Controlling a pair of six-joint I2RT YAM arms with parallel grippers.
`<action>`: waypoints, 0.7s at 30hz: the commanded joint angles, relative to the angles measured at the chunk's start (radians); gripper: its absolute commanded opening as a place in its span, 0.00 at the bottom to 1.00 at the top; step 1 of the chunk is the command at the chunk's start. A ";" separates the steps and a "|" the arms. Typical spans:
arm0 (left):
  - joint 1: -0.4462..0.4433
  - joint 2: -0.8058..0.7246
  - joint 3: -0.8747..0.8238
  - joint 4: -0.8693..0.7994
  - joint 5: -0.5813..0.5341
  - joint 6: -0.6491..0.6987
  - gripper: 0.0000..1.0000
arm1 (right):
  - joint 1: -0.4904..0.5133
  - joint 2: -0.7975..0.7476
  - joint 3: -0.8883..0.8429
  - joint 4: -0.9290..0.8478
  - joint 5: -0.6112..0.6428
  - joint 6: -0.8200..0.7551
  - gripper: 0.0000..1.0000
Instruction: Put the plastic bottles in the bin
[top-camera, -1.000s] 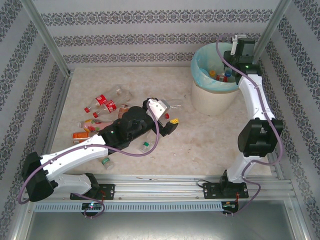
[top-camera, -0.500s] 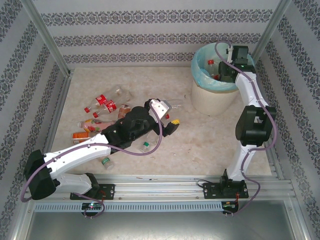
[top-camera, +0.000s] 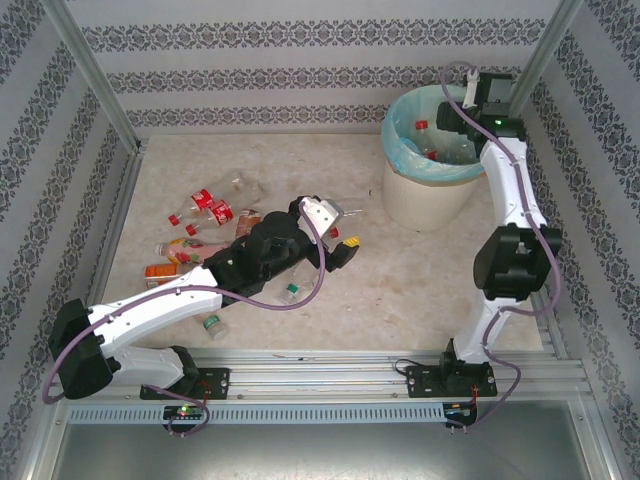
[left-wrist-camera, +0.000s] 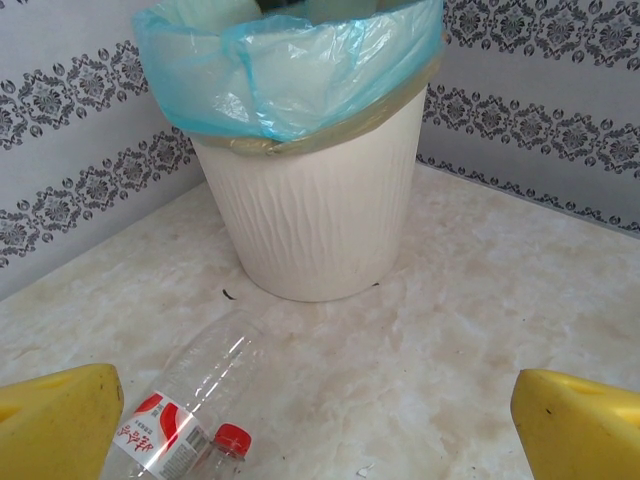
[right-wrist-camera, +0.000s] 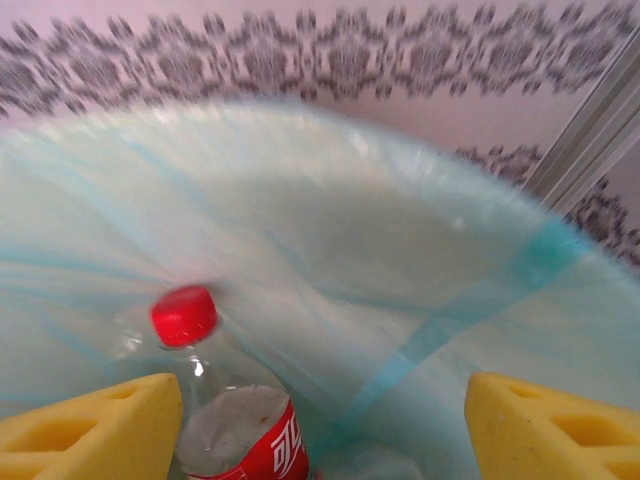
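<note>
1. Right gripper (right-wrist-camera: 320, 392): yellow foam fingers spread wide, gripping nothing; a clear red-capped bottle (right-wrist-camera: 235, 425) sits inside the filmy turquoise liner (right-wrist-camera: 400, 250).
2. Left gripper (left-wrist-camera: 315, 400): wide apart, empty, over the marbled table (left-wrist-camera: 480, 300), facing the ribbed cream bin (left-wrist-camera: 320, 220).
3. Other clear bottles (top-camera: 205, 208) lie scattered on the table.

The bin (left-wrist-camera: 320, 220) was matt, ribbed cream plastic; its liner (left-wrist-camera: 290, 70) thin, glossy, crinkled film; the bottle (left-wrist-camera: 210, 365) clear, shiny plastic; the tabletop (left-wrist-camera: 480, 300) smooth, marbled.

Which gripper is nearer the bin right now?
Right. The right gripper hangs over the bin, jaws apart above a red-capped bottle; the left gripper is mid-table, short of it.
</note>
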 joint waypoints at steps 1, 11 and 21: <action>-0.005 -0.010 0.028 -0.001 -0.012 0.000 1.00 | 0.036 -0.119 0.038 0.006 0.019 -0.002 0.76; -0.005 -0.069 0.024 -0.069 -0.093 -0.022 1.00 | 0.173 -0.345 -0.097 0.027 0.019 0.019 0.75; -0.001 -0.166 0.031 -0.399 -0.238 -0.155 1.00 | 0.454 -0.680 -0.542 0.183 0.057 0.115 0.75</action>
